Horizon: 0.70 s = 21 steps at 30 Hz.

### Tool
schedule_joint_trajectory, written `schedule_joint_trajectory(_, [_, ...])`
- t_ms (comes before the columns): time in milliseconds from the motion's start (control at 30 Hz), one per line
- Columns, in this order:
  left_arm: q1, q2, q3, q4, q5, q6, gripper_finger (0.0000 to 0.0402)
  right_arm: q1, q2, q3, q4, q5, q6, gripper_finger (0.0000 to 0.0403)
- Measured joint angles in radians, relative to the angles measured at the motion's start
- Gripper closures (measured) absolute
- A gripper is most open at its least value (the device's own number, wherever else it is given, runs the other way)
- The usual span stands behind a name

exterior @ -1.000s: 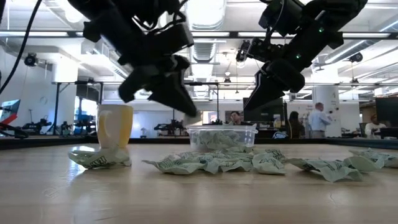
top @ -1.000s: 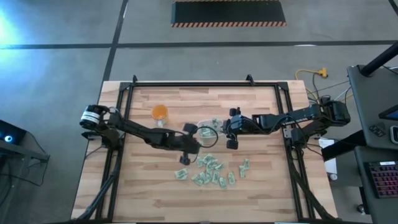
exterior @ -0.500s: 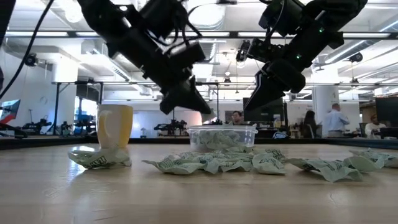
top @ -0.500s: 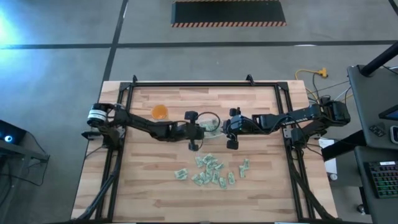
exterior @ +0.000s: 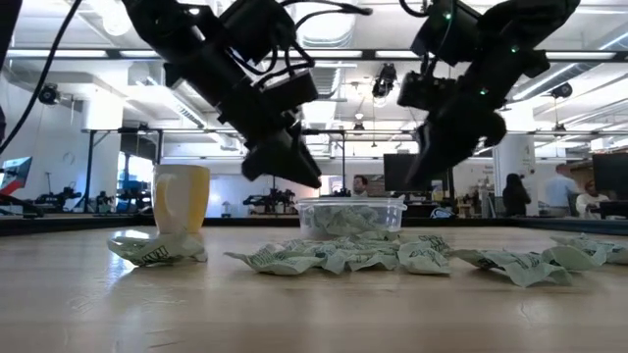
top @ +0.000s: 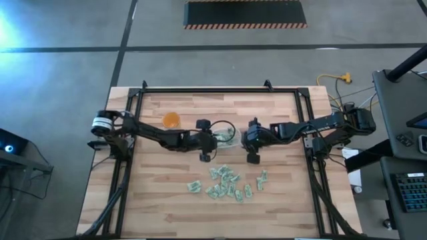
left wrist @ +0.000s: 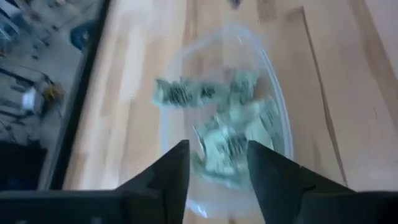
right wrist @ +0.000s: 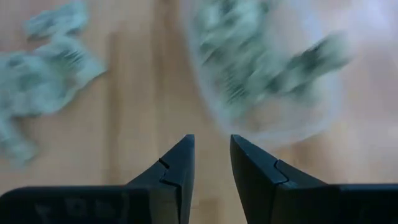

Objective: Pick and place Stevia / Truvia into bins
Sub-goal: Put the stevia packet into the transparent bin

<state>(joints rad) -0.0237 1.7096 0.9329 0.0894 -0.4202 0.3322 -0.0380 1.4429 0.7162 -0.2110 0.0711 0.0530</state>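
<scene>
Several packets [left wrist: 227,134] are lying in the clear tub [left wrist: 281,118], while a larger scatter [top: 230,183] is waiting on the table [top: 153,207] near it. Above the tub, the left gripper [left wrist: 217,163] is hanging with fingers spread, empty; beside the tub, the right gripper [right wrist: 212,163] is hovering, fingers slightly apart, holding nothing.

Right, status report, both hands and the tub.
Left hand open over the clear tub, nothing held. Right hand open, empty, beside the tub. Packets in tub; loose packets on table.

Open-plan robotics lab, concrete floor [top: 60,100], ceiling strip lights [exterior: 324,25], people at distant workstations [exterior: 564,191]
</scene>
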Motion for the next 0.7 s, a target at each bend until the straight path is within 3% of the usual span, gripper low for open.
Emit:
schedule_joint_trajectory(200, [-0.024,-0.068,0.000,-0.238,0.000,-0.107,0.0237,0.036,-0.001,-0.005,-0.157,-0.221,0.167,0.0319])
schedule_joint_trajectory(333, [-0.058,-0.124,-0.002,-0.354,0.000,-0.173,0.0237,0.094,-0.001,-0.009,-0.211,-0.233,0.225,0.0326])
schedule_joint_trajectory(700, [-0.154,-0.194,-0.002,-0.369,0.000,-0.195,0.0237,0.265,-0.002,-0.010,-0.332,-0.239,0.463,0.0330])
